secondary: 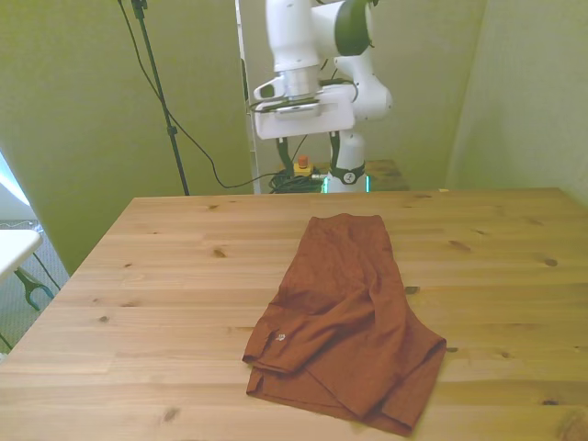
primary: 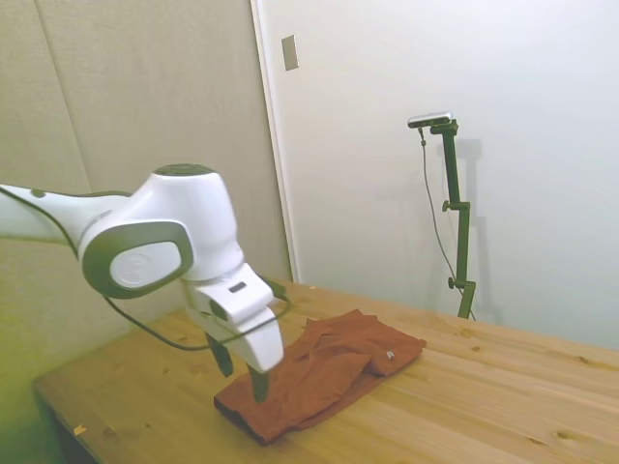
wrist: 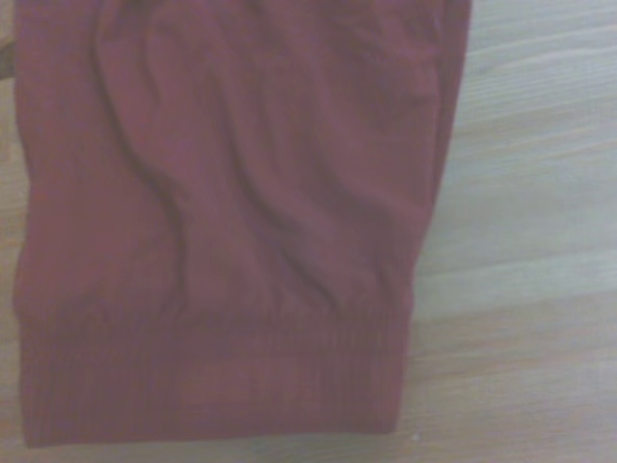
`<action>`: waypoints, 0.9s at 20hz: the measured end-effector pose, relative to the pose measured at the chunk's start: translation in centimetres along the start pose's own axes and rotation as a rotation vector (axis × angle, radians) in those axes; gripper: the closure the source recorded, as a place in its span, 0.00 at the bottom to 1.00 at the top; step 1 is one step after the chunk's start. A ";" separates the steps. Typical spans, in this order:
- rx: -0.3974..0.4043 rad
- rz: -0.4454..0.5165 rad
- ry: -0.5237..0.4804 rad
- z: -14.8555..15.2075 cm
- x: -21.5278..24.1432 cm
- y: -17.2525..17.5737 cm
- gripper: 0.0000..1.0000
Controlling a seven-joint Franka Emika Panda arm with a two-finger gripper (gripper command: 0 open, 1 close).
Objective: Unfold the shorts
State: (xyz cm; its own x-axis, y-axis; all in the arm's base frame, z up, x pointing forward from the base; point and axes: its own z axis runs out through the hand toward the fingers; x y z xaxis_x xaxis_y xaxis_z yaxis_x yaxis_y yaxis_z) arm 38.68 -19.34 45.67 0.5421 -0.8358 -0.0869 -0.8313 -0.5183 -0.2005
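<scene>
The rust-brown shorts (secondary: 344, 312) lie folded and wrinkled on the wooden table (secondary: 184, 276), with a small pale tag (secondary: 278, 338) near the front view's left corner. In the side view the shorts (primary: 334, 367) stretch from the table's middle toward the arm. My gripper (primary: 242, 372) is open and holds nothing. It hangs in the air in front of the shorts' end that lies toward the arm. In the front view the gripper (secondary: 308, 145) is high beyond the table's far edge. The wrist view shows the shorts (wrist: 222, 212) and their ribbed band over bare wood (wrist: 540, 241).
The table's surface (primary: 503, 406) extends on all sides of the shorts. Behind the far edge a yellow box with a red button (secondary: 300, 167) and cables sit on a wooden stand. A white object (secondary: 14, 246) is at the front view's left border.
</scene>
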 end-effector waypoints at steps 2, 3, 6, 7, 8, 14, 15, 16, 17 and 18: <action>0.006 0.018 -0.099 1.2 3.1 0.5 0.00; 0.003 0.021 -0.149 1.9 4.4 0.6 0.00; -0.007 0.016 -0.268 4.0 7.1 0.9 0.00; 0.005 -0.002 -0.317 4.7 7.5 1.0 0.00; 0.015 -0.022 -0.363 5.2 7.7 1.2 0.00; 0.051 -0.054 -0.404 5.9 9.9 2.6 0.00; 0.070 -0.051 -0.385 6.0 10.2 2.7 0.00; 0.089 -0.050 -0.373 6.2 10.3 2.7 0.00; 0.107 -0.056 -0.374 6.5 10.2 2.7 0.00; 0.122 -0.065 -0.383 6.9 10.0 2.6 0.00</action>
State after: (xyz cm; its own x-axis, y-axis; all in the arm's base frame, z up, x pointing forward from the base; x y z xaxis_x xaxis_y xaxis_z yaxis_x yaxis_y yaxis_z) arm 42.73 -27.79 37.59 0.6184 -0.6625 -0.4227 -0.7858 -0.5230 -0.3300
